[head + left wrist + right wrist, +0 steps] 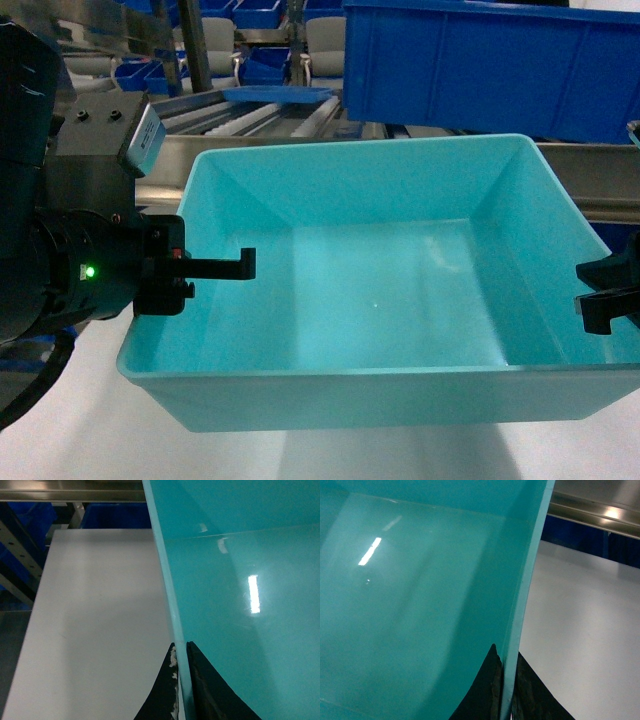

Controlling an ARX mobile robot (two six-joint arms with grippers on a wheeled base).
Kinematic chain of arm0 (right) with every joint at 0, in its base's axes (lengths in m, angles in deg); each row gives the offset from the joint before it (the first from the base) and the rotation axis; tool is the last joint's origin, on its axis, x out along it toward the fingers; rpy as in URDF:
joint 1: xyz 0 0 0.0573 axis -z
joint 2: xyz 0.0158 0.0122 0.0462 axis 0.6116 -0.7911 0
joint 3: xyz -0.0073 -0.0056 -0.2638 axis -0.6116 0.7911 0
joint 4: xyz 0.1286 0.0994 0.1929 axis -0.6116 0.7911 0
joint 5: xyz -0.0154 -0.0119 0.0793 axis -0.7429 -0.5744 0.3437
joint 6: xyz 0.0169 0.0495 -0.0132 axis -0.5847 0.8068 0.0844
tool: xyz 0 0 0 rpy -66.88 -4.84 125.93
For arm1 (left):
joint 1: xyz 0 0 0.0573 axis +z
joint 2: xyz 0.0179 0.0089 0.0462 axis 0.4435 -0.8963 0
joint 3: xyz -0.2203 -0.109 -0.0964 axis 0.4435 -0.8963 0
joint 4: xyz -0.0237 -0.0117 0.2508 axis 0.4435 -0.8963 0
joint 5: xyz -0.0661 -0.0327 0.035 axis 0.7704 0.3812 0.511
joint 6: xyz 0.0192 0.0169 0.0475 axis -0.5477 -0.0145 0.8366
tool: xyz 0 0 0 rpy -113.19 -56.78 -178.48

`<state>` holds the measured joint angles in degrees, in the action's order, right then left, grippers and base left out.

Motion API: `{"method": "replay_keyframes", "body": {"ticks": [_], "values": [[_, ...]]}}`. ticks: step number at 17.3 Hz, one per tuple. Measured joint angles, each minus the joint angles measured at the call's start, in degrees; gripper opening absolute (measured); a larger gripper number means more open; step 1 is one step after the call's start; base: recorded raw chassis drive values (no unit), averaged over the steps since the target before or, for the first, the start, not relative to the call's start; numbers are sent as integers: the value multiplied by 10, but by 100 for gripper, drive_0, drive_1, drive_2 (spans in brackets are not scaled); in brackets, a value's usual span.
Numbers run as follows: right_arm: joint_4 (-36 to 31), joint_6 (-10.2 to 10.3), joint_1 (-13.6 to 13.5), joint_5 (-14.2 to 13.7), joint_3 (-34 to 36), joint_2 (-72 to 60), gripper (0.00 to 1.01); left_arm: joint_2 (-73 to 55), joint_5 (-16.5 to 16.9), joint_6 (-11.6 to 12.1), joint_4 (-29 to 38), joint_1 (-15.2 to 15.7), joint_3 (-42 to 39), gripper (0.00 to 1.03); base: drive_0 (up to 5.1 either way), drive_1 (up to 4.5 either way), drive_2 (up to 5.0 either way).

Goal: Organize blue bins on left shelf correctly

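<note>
Evidently, the light turquoise rectangular plastic tub (380,290) hung above the flat white tabletop (95,625), held from both ends: the left gripper (181,690) pinched its left wall, the right gripper (506,690) its right wall. Beyond the tub stood the stainless-steel roller shelf (270,115) and a dark royal-blue crate (490,65).

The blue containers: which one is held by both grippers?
The light turquoise tub; the left gripper and right gripper clamp its side walls. The dark blue crate sits behind, untouched.

Turquoise-cyan tub (400,290), plain inside. Dark royal-blue crate (480,65) noted behind. Tabletop (100,630) white; grippers' fingers (160,695) black.
</note>
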<state>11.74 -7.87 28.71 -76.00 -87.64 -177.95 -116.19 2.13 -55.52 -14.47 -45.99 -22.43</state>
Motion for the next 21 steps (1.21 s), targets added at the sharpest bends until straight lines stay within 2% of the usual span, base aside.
{"method": "replay_keyframes", "body": {"ticks": [13, 21], "values": [[1, 0, 0, 0, 0, 0, 3, -1, 0, 0, -1, 0, 0, 2, -502, 243, 243], [9, 3, 0, 1, 5, 1, 3, -1, 3, 0, -5, 0, 0, 2, -474, 373, 93]]}}
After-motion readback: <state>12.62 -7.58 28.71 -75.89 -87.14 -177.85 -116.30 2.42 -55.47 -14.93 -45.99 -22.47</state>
